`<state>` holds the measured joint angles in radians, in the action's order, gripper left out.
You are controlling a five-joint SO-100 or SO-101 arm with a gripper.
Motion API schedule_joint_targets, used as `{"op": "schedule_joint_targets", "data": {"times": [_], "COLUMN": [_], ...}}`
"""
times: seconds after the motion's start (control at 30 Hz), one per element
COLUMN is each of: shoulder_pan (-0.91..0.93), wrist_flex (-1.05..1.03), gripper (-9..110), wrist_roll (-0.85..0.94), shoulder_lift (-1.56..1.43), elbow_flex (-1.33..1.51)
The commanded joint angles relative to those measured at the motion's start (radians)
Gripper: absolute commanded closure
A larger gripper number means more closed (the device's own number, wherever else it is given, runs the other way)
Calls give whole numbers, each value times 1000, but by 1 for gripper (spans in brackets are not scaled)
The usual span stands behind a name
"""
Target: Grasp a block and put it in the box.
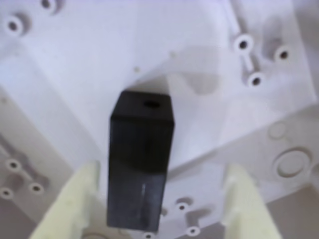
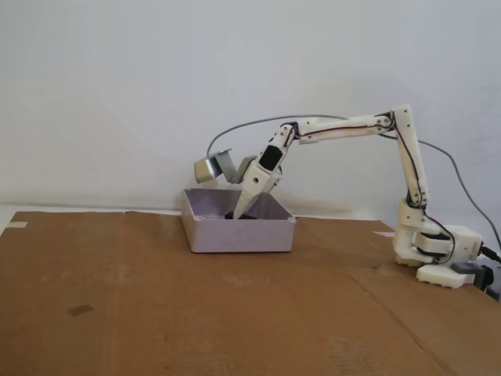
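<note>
We see a small white robot arm (image 2: pixel 352 129) reaching from its base at the right of the fixed view, across a brown cardboard worktop (image 2: pixel 156 298), and down into a pale grey box (image 2: pixel 235 233). The box sits open-topped near the middle of the worktop, against a plain white wall.

In the wrist view we look down at a slant between the two pale yellow fingers (image 1: pixel 75 204) of the claw (image 1: pixel 159 209). The fingers are spread wide apart. Between them lies the block (image 1: pixel 142 164), a dark, nearly black oblong with a small hole in its far end. It rests on the white moulded floor of the box, which shows screw posts and round marks. The block sits closer to the finger on the left of this view; whether it touches that finger we cannot tell. The other finger stands well clear of it.

In the fixed view the claw tip dips below the box rim, and a dark patch inside the box by the tip is probably the block.

We judge the task nearly complete: the block appears to be inside the box and no longer gripped. What seems left is for the arm to lift the claw clear of the box without nudging the block.
</note>
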<state>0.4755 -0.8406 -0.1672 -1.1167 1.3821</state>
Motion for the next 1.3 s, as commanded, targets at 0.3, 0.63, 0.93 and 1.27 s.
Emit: {"op": "schedule_joint_targets", "data": {"times": [0.3,0.63,0.93,1.27], "shoulder_pan": [-37,-38,-54,-83], "wrist_flex": [12,11,11,11], "gripper": [70,70,70,70], "wrist_roll": [9,9,9,9], "shoulder_lift": [-100,-155,-239,-347], "elbow_flex": [-132,-147,-149,-149]}}
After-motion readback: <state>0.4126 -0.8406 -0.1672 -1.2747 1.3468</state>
